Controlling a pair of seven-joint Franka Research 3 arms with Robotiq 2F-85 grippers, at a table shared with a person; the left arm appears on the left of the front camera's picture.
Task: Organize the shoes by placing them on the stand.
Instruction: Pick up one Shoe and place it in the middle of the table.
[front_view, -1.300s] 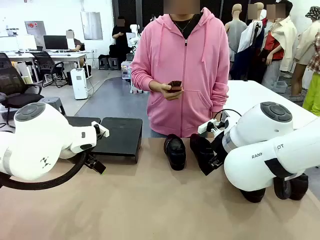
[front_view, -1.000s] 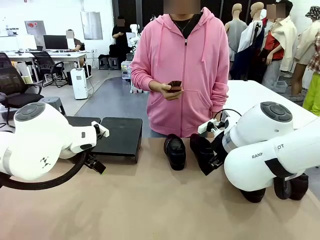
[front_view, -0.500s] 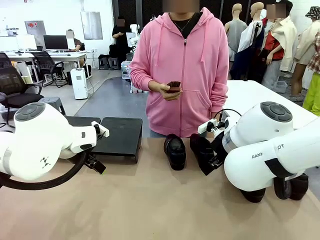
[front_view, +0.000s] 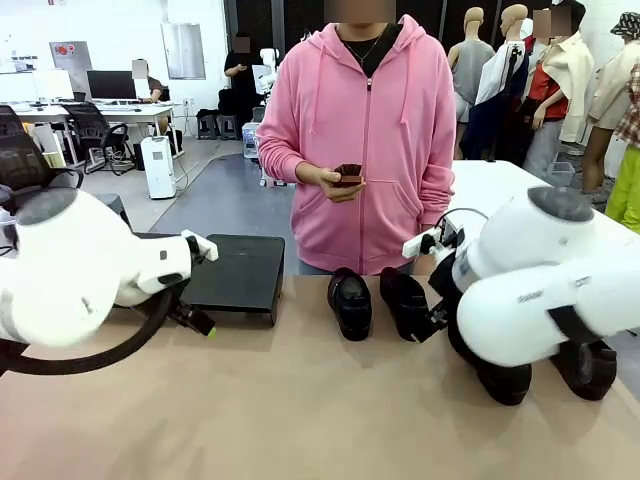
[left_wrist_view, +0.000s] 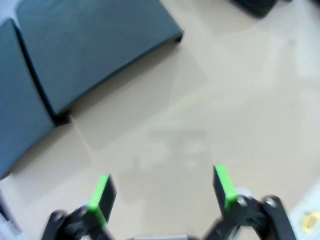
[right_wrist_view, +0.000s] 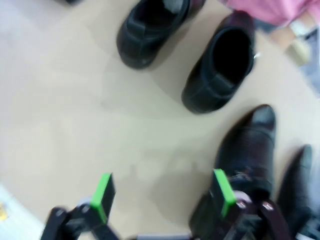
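Tan tabletop (front_view: 300, 420) stretches between two white robot arms and a person in a pink hooded top (front_view: 365, 150), who stands at the far edge facing the camera. The left arm (front_view: 70, 270) reaches in from one side and the right arm (front_view: 540, 290) from the other, both held low over the surface.

The stand, a pair of flat matte-black platforms, sits at the far left of the table. One platform (front_view: 235, 270) lies in plain sight, while the other (left_wrist_view: 20, 100) sits just beside it and is largely hidden behind the left arm in the front view. Both platform tops are bare.

All four black, shiny shoes rest on the table, well apart from the stand. One shoe (front_view: 350, 303) and its neighbour (front_view: 403, 300) stand side by side in front of the person, toes toward the robot. A third shoe (right_wrist_view: 250, 145) and a fourth (right_wrist_view: 300, 185) lie nearer the right arm, partly covered by it in the front view.

The left gripper (left_wrist_view: 162, 187) hovers over bare table near the stand's front corner, jaws spread wide and gripping nothing. The right gripper (right_wrist_view: 161, 192) is likewise spread wide over bare table, one green-padded finger (right_wrist_view: 222, 187) just beside the third shoe.

One of the person's hands (front_view: 335, 183) holds a small dark object (front_view: 348, 172) at waist height.
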